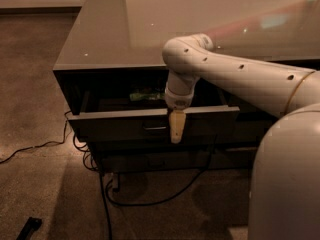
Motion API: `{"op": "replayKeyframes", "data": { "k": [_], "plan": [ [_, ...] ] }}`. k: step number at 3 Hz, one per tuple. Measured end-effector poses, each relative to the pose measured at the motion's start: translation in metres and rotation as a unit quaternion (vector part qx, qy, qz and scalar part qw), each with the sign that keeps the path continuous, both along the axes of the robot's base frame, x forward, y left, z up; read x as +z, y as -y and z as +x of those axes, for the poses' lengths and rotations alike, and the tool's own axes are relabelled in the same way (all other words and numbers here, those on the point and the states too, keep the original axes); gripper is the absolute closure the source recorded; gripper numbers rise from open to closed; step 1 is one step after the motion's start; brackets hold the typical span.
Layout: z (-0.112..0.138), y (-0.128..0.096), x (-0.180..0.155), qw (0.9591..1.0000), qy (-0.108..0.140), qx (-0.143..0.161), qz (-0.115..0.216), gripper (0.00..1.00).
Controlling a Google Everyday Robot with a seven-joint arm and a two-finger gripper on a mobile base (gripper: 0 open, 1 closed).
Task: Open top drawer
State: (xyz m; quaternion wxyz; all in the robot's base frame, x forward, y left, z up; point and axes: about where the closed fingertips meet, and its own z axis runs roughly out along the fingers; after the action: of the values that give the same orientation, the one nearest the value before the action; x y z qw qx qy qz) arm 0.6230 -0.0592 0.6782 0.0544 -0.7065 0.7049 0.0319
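Claw (176, 128) at front edge, top drawer (110, 125) ajar

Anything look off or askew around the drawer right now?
Nothing damaged or spilled. The top drawer sits partly pulled out, the claw hanging over its front edge. Only loose cables trail on the floor beneath.
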Motion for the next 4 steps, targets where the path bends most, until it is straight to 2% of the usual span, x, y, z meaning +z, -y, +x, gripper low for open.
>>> {"op": "replayKeyframes", "data": {
  "k": [1,2,4],
  "plan": [
    [-0.026,0.009,-0.025,0.9994,-0.03,-0.009,-0.013,0.0],
    [-0.037,0.01,-0.035,0.9989,-0.044,-0.008,-0.017,0.19],
    [-0.042,0.011,-0.026,0.9986,-0.048,-0.009,-0.019,0.65]
  ]
}}
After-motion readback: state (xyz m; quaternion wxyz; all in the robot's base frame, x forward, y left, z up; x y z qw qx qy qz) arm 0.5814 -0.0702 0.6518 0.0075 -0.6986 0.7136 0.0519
